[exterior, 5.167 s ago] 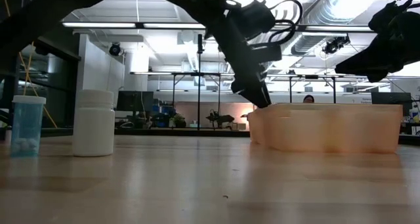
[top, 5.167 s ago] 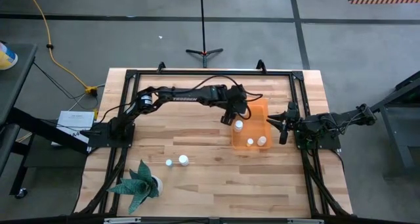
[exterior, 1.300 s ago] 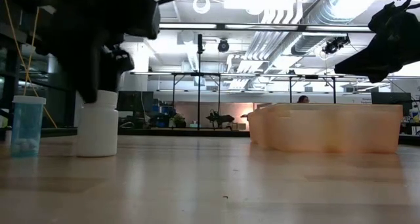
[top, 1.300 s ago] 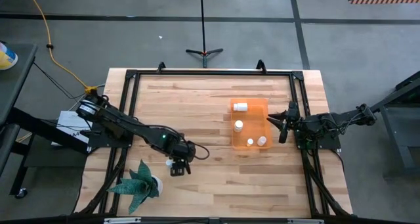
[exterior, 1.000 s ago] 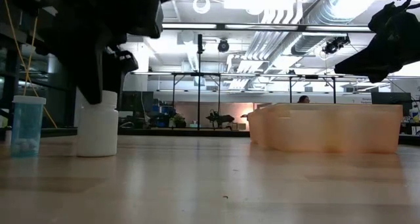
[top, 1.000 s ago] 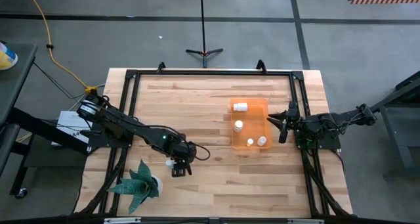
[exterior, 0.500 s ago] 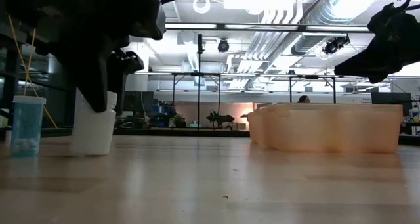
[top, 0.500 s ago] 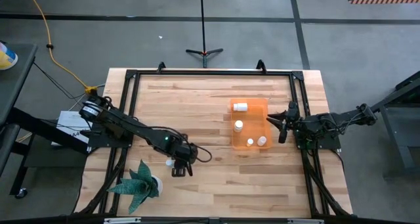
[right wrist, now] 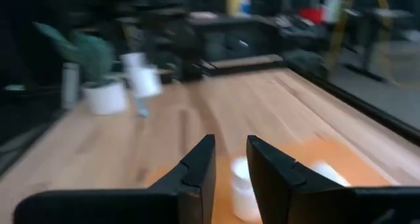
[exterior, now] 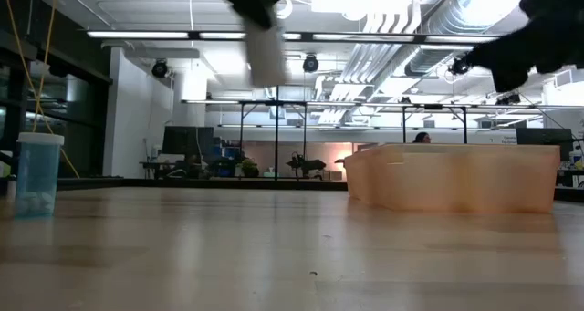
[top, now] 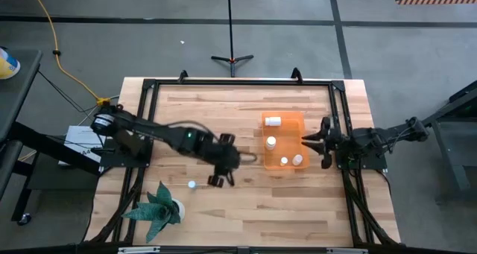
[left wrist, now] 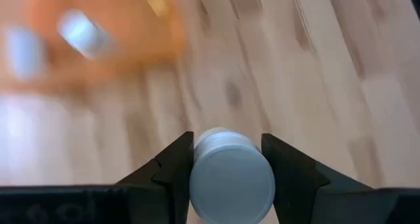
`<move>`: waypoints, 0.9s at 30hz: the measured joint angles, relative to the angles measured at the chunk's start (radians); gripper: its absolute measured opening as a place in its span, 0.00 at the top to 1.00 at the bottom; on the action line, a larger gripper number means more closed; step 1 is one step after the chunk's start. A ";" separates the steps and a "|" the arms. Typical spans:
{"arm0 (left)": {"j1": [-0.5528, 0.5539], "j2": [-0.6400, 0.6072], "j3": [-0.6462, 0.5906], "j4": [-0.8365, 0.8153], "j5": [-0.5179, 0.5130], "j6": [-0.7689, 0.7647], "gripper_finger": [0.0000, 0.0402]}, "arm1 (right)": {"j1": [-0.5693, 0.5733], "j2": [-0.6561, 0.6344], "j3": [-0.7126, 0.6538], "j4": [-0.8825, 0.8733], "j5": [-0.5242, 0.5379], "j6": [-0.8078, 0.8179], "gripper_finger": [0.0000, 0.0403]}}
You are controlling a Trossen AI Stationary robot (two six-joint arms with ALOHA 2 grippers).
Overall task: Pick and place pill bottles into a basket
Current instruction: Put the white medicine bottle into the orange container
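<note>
Item: basket (top: 262, 151), translucent orange, on the table's right half beside my right arm. Contents counted from above: four pill bottles, one lying on its side (top: 273, 121) at the far end, three standing (top: 270, 142) nearer the front.

Item: bottle in hand (left wrist: 231, 175). My left gripper (left wrist: 226, 159) has both fingers pressed against its sides, cap facing the wrist camera. From above, this gripper (top: 220, 172) sits over bare wood, left of the basket and not yet above it; at table level the bottle (exterior: 265, 48) hangs well clear of the surface.

Item: bottle on the table (top: 192, 185), standing alone near the potted plant (top: 160, 206), well apart from the basket.

Item: right gripper (right wrist: 229, 161), fingers slightly parted around nothing, hovering at the basket's right edge.

Tally, as I judge it: four delivered, one in transit, one left to fetch.
</note>
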State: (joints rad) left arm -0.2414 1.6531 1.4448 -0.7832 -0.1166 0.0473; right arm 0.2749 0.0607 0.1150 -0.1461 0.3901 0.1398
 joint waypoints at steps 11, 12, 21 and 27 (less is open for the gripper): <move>0.175 0.009 0.021 0.230 0.107 0.194 0.52 | -0.001 0.248 0.000 0.332 -0.003 -0.188 0.43; 0.181 0.010 0.021 0.238 0.109 0.196 0.52 | -0.001 0.275 0.000 0.373 -0.005 -0.194 0.40; 0.182 0.049 0.020 0.375 0.136 0.303 0.52 | -0.001 0.545 0.000 0.710 -0.022 -0.242 0.33; 0.183 0.080 0.020 0.493 0.137 0.370 0.52 | 0.000 0.705 0.029 0.847 -0.128 -0.298 0.33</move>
State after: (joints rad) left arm -0.0586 1.7328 1.4650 -0.2904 0.0205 0.4169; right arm 0.2745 0.7659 0.1436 0.7009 0.2619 -0.1581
